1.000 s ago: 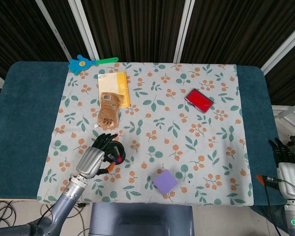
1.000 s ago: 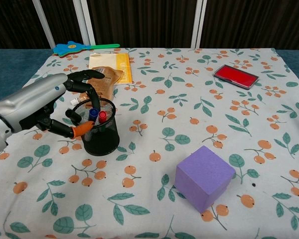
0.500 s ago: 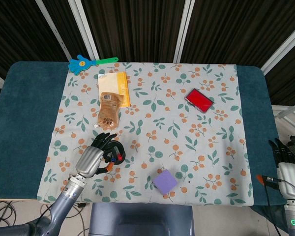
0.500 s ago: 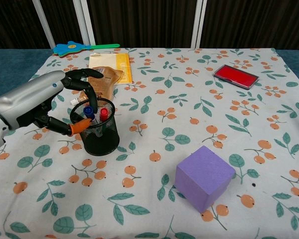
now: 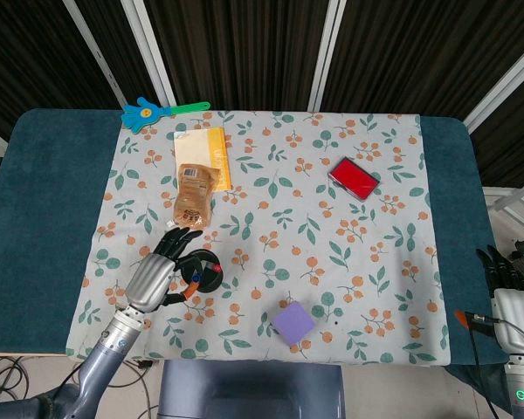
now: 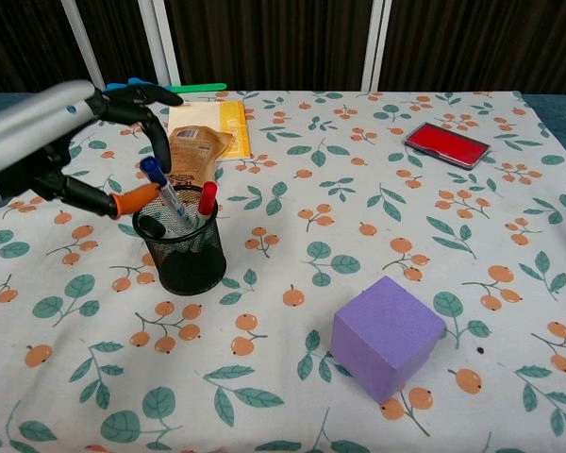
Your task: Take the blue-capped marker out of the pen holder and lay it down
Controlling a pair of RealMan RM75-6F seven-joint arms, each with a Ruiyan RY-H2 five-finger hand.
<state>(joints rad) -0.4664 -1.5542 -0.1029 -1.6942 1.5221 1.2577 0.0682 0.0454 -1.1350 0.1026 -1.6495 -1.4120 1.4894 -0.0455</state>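
Pinching blue-capped marker point(image 6: 158, 185) in left hand point(image 6: 71, 142), half raised from mesh pen holder point(image 6: 183, 253); right hand point(image 5: 498, 272) state unclear.

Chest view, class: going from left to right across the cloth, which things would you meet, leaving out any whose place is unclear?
Left hand → pen holder → purple cube → red stamp pad.

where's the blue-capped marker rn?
Chest view, left side: the blue-capped marker is pinched by the left hand and partly lifted, its lower end still inside the pen holder, beside the red-capped marker.
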